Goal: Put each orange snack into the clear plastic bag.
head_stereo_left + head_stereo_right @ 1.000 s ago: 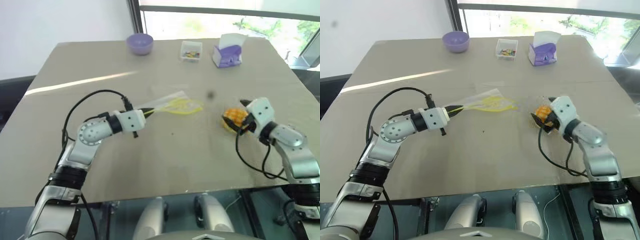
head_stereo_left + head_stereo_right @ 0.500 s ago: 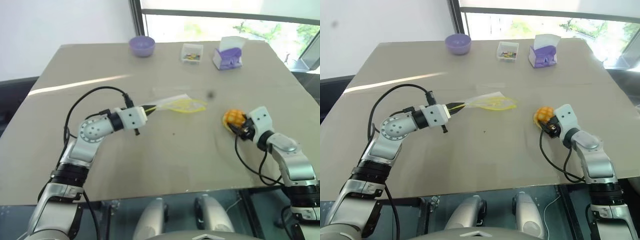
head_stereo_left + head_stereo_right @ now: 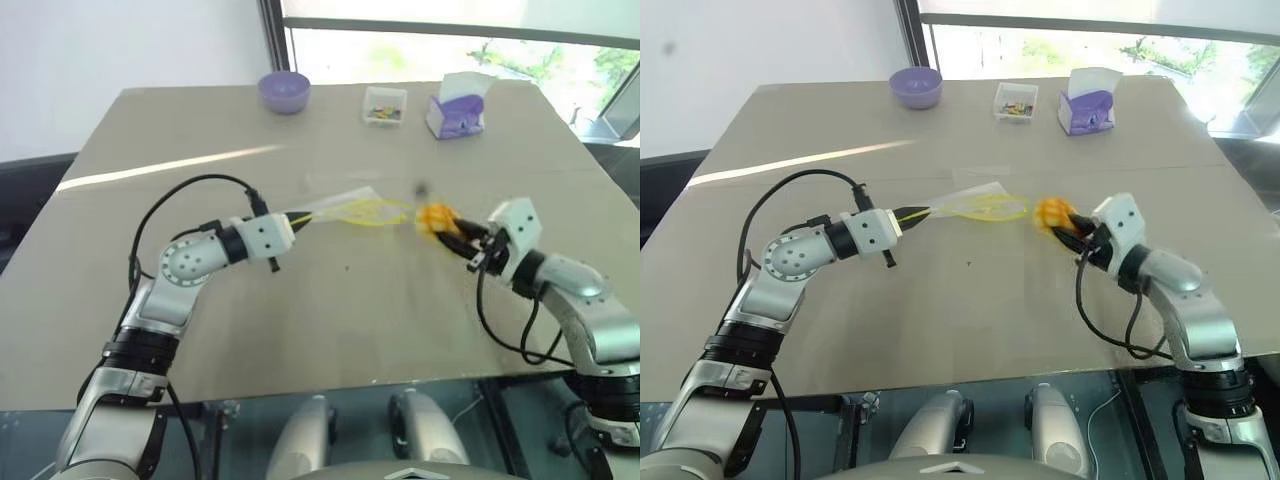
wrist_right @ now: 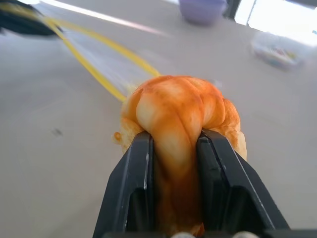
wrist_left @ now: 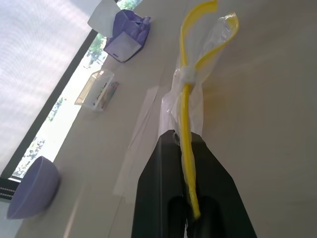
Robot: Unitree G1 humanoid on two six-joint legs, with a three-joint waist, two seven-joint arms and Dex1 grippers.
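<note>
Right wrist view: the right gripper (image 4: 173, 148) is clamped on the orange snack (image 4: 181, 116), its two black fingers (image 4: 131, 183) pressing into the bun from either side so that the soft body bulges out ahead of them. The bun is squeezed narrow between the pads and wider beyond the tips.

Head views: the right gripper (image 3: 1072, 238) holds the orange snack (image 3: 1052, 213) above the beige table (image 3: 970, 320), just beside the open end of the clear plastic bag (image 3: 975, 205). The bun is not inside the bag. Whether it touches the yellow seal strip (image 3: 1000, 208) cannot be told.

The left gripper (image 3: 296, 220) is clenched on the near edge of the clear plastic bag, holding it out toward the right arm. In the left wrist view, the black fingers (image 5: 163, 188) of the left gripper (image 5: 190, 218) pinch the yellow strip (image 5: 185, 129) and the film together, and the bag (image 5: 200, 89) extends away from the tips with the strip splitting into two curved bands at the far end, where the mouth stands parted.

Along the far edge of the table stand a purple bowl (image 3: 284, 90), a small clear box of colourful bits (image 3: 384, 104), and a purple-and-white tissue box (image 3: 457, 105). All three are well apart from both grippers. A black cable (image 3: 185, 195) loops over the left arm.
</note>
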